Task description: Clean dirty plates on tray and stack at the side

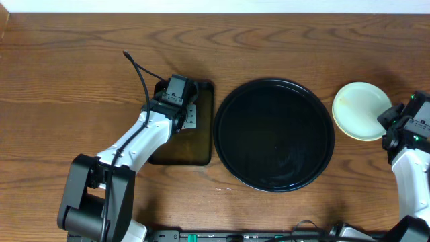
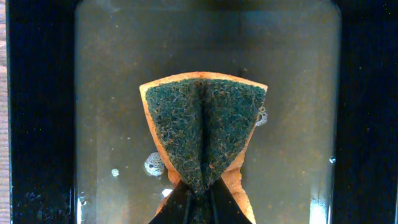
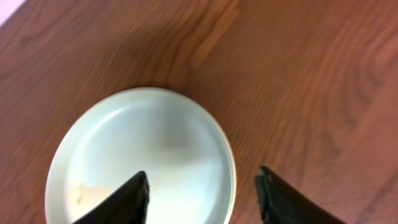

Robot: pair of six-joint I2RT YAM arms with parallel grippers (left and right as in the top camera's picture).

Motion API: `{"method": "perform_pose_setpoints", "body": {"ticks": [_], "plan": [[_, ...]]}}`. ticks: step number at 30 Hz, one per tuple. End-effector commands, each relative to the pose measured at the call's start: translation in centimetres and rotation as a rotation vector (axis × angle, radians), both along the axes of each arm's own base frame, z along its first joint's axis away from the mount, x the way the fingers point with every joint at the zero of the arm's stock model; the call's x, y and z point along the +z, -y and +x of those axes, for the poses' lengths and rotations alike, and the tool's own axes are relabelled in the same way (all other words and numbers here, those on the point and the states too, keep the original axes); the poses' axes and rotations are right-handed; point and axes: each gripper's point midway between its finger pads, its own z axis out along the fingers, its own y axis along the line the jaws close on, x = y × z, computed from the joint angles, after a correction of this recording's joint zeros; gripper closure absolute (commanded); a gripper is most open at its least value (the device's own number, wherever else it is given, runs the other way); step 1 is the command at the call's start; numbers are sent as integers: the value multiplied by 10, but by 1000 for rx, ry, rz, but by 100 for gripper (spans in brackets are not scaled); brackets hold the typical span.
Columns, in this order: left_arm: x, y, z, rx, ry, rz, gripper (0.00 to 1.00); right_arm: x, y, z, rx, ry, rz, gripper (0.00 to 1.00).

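The large round black tray [image 1: 274,134] sits at the table's centre with no plate on it. A stack of pale plates [image 1: 361,109] rests on the table to its right; I cannot tell how many. The top plate [image 3: 143,155] looks pale mint with a faint orange smear at its left. My right gripper [image 3: 202,186] is open, its fingers straddling the plate's right rim from above. My left gripper [image 2: 199,202] is shut on a folded green-and-orange sponge [image 2: 204,130] over the wet rectangular tray [image 2: 37,124].
The small rectangular black tray [image 1: 191,144] holds shallow soapy water and lies left of the round tray. A black cable [image 1: 140,74] arches above the left arm. Bare wood lies at the far left and along the back.
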Motion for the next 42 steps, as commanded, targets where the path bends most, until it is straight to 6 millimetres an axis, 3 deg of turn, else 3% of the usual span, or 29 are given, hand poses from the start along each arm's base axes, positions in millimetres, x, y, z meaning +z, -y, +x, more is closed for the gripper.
{"method": "perform_pose_setpoints", "body": {"ticks": [1,8,13,18,21,22,25,27,29,32,34,35,37,42], "plan": [[-4,-5,-3,-7,-9,22,92,-9,-20,9,84,19,111,43],[-3,9,0,-35,1,-51,92,-25,-65,3,242,-23,308,42],[-11,25,5,-67,-2,-124,92,-29,-74,-2,317,-59,311,45],[-37,33,2,-85,-63,-157,92,-32,-76,-7,333,-84,311,47],[-55,25,-2,-95,-103,-108,92,-32,-76,-8,333,-88,314,47],[-61,11,-3,-64,-108,-37,92,-33,-76,-8,332,-90,315,47],[-62,-22,-3,88,-95,105,92,-33,-77,-9,331,-95,319,48],[-62,-25,-6,146,-102,99,92,-34,-77,-10,331,-97,320,48],[-65,-4,-12,82,-147,-7,93,-34,-77,-10,331,-99,321,48],[-58,60,-35,-207,-249,-315,93,-34,-77,-10,332,-98,320,49],[-47,84,-47,-328,-272,-448,92,-34,-77,-10,337,-100,317,49],[-45,87,-47,-343,-269,-463,92,-34,-77,-10,337,-101,317,49],[-51,75,-39,-315,-240,-383,92,-34,-77,-10,337,-101,317,50],[-67,9,-21,18,-192,-62,92,-34,-77,-10,337,-100,317,51]]}}
